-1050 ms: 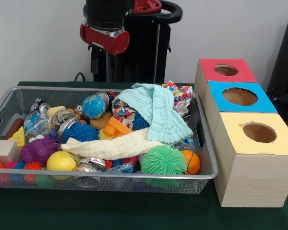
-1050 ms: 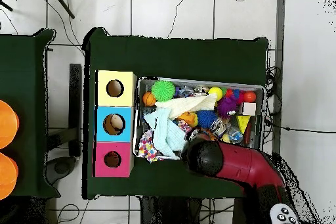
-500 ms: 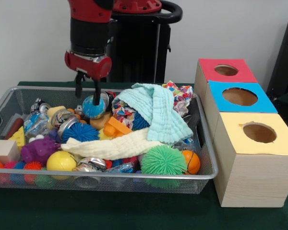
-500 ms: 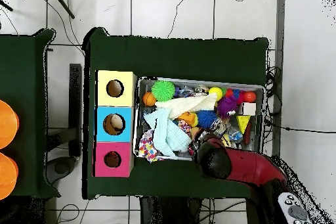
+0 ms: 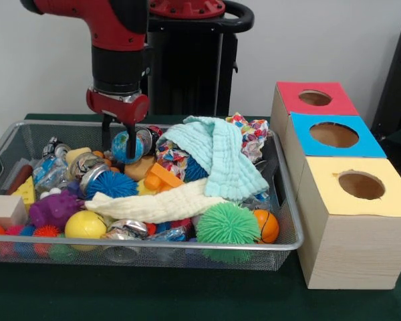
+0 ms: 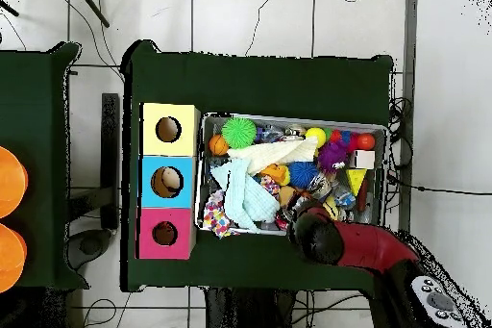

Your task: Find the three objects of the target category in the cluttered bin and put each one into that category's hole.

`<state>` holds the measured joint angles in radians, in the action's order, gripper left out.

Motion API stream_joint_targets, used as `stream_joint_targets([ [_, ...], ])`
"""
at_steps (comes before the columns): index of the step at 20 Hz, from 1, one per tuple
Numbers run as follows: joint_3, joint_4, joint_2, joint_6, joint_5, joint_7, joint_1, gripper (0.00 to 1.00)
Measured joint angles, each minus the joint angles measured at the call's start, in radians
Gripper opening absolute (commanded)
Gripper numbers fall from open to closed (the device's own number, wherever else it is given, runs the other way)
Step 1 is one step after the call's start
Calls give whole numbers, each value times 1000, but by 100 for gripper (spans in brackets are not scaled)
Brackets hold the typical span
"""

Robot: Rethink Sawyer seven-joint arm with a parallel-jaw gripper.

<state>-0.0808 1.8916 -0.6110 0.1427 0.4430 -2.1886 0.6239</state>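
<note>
Wire bin [image 5: 291, 245] is set on the dark green worktop [image 5: 187, 294], filled with mixed clutter.

Near row, left to right: a wooden block [image 5: 5, 208] at the near left edge; a purple knobbly toy [image 5: 51, 208]; a yellow ball [image 5: 85, 225]; a crumpled silver foil piece [image 5: 123, 229]; a green spiky ball [image 5: 227, 224]; an orange ball [image 5: 266, 226] touching the green one at its right.

Middle row: a cream cloth [image 5: 157, 204] is laid across the bin from left to right; a blue spiky ball [image 5: 111, 184] lies just behind its left end; an orange block [image 5: 162, 177] lies to the right of that ball.

Far row: a pale green cloth [image 5: 220, 157] is draped over the pile at centre right; a patterned cloth [image 5: 250, 134] is seen at the far right corner; a globe-patterned ball [image 5: 127, 147] sits at far centre left.

Pincer [image 5: 118, 134] is lowered into the far left part of the bin, with the jaws parted on either side of the globe-patterned ball. Whether the ball is pressed by the jaws cannot be told. In the overhead view the pincer is hidden under the red arm [image 6: 360, 244].

Three boxes stand to the right of the bin, each with a round hole on top: yellow-topped box [image 5: 357, 221] nearest, blue-topped box [image 5: 334, 137] behind it, red-topped box [image 5: 314, 99] farthest.
</note>
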Motion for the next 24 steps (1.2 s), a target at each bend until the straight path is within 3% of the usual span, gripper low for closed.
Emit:
stream_joint_targets([
  [10,-2,0,8,-31,68,0,31,100],
  [16,0,-2,34,-114,117,0,45,100],
  [17,2,-2,58,-184,137,0,44,0],
  [24,22,-3,85,-278,142,0,32,0],
])
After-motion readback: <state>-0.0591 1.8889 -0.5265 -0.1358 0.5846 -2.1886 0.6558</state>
